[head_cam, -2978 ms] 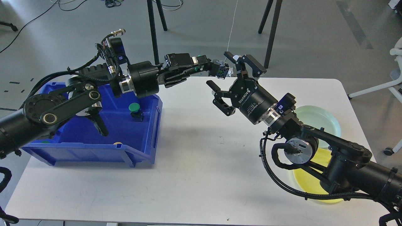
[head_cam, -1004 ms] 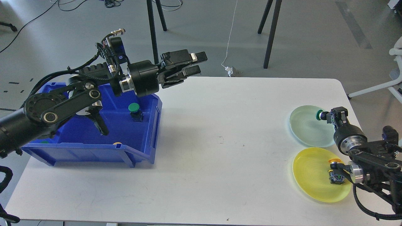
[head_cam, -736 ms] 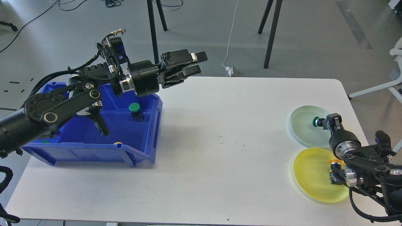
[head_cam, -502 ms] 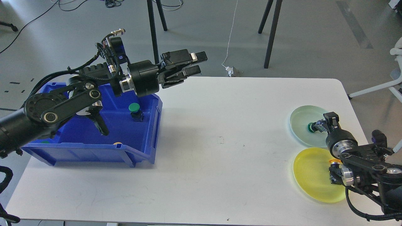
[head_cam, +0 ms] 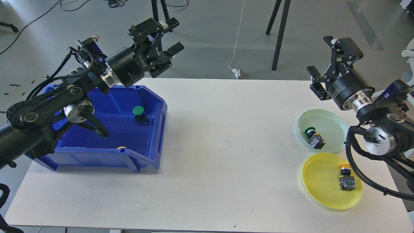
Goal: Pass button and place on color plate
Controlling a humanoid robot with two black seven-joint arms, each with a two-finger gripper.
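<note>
A green button (head_cam: 313, 136) lies on its side on the pale green plate (head_cam: 336, 124) at the right. A yellow button (head_cam: 346, 179) lies on the yellow plate (head_cam: 320, 184) in front of it. Another green button (head_cam: 140, 114) stands in the blue bin (head_cam: 97, 158) at the left. A yellow button top (head_cam: 121, 148) peeks over the bin's front wall. My left gripper (head_cam: 170, 34) is open and empty, raised above the bin's far side. My right gripper (head_cam: 325, 58) is open and empty, raised above and behind the green plate.
The white table (head_cam: 226, 155) bears the bin at the left and the two plates near its right edge. Black stand legs (head_cam: 278, 35) and a cable lie on the floor behind the table. A white chair (head_cam: 408, 81) stands at the far right.
My right gripper has let go of the green button on the green plate and moved back, open. My left gripper has swung up and to the left, opening wider.
</note>
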